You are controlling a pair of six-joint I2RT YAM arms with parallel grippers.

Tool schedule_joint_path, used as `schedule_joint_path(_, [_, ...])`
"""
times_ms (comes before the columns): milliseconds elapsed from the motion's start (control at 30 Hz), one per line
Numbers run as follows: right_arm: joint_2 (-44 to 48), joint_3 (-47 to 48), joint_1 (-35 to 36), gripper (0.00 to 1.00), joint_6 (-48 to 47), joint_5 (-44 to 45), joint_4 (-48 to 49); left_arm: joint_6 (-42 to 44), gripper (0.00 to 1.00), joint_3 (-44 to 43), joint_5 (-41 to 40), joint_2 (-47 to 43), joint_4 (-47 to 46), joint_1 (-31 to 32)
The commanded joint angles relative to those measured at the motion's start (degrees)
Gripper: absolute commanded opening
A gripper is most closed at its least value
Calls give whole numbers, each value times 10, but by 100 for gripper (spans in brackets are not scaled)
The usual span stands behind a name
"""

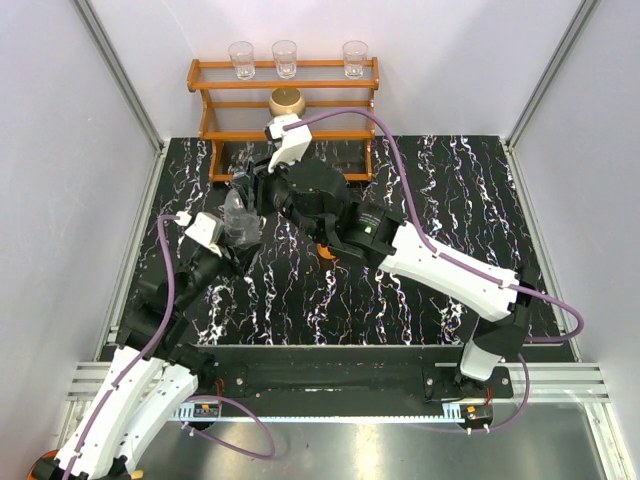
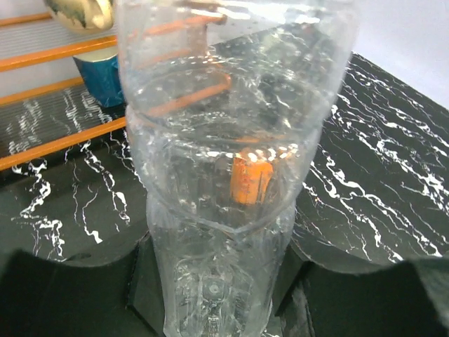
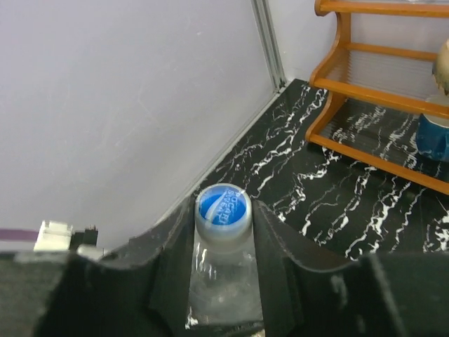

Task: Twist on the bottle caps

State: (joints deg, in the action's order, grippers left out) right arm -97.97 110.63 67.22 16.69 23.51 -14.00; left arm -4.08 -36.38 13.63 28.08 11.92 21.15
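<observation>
The right end effector [image 3: 223, 228] is closed on the white cap with blue top [image 3: 222, 208]. One dark finger [image 3: 172, 256] presses at each side of the cap, and the cap sits on the neck of the clear bottle [image 3: 224, 281]. From above, this end effector comes to the bottle top from the far right side.

The left end effector [image 2: 214, 288] holds the same clear bottle lower down, around its body. The jaws stand about half wide with the bottle wall between them, and the bottle is upright.

The bottle is in the far left part of the tabletop [image 1: 450, 190], just in front of the left leg of the wooden rack [image 1: 290, 105]. The left wall [image 3: 105, 105] and its metal edge strip [image 3: 270, 42] are near the bottle but apart from it, so the room on that side is narrow.

A small orange item [image 1: 325, 250] lies under the right arm, to the right of the bottle. I cannot tell if it is a bottle or a cap.

The rack stands against the far wall. It carries three clear glasses [image 1: 285, 57] on its top shelf, and lower a round golden thing [image 1: 286, 100] and a dark blue container [image 3: 431, 137].

On the right of the right arm the marbled tabletop surface runs open up to the right edge. The near strip between both arm bases is also open.
</observation>
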Motion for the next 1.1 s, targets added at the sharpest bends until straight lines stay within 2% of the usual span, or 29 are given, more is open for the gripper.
schedule_joint_path(0, [38,28,23,48,-12,19,-30,-38,40,-15,-8,-8,-44,-9])
schedule_joint_path(67, [83,-2,21,56,-31,6,-10,-68,41,-7,45,-12,-69,-9])
schedule_joint_path(100, [96,-11,20,59,-40,-6,-1,-79,43,2,111,-12,-103,-10])
schedule_joint_path(133, [109,-22,19,67,-42,-11,-2,-106,44,7,141,-11,-116,-10])
schedule_joint_path(233, [159,-46,14,74,-50,-42,1,-167,48,30,274,-2,-217,-11])
schedule_joint_path(267, [181,-52,7,79,-56,-60,2,-182,48,36,348,0,-245,-12])
schedule_joint_path(367, [213,-81,-7,88,-60,-130,15,-253,51,51,483,7,-350,-10])
schedule_joint_path(400, [219,-89,-12,89,-62,-186,26,-264,51,50,504,8,-371,-8])
schedule_joint_path(467, [233,-110,-29,91,-68,-276,37,-269,51,43,554,8,-371,-5])
schedule_joint_path(500, [233,-115,-42,92,-70,-346,45,-269,51,37,568,8,-370,-4])
schedule_joint_path(600, [230,-129,-51,95,-89,-444,55,-281,52,25,596,9,-370,-1])
schedule_joint_path(767, [216,-137,-60,95,-82,-539,84,-286,52,15,630,10,-364,4])
schedule_joint_path(900, [204,-141,-68,94,-57,-622,120,-279,52,10,628,13,-358,4])
schedule_joint_path(1033, [193,-152,-68,89,-36,-691,135,-279,51,10,619,15,-360,4])
schedule_joint_path(1067, [194,-155,-68,86,-29,-707,163,-279,51,11,614,15,-360,4])
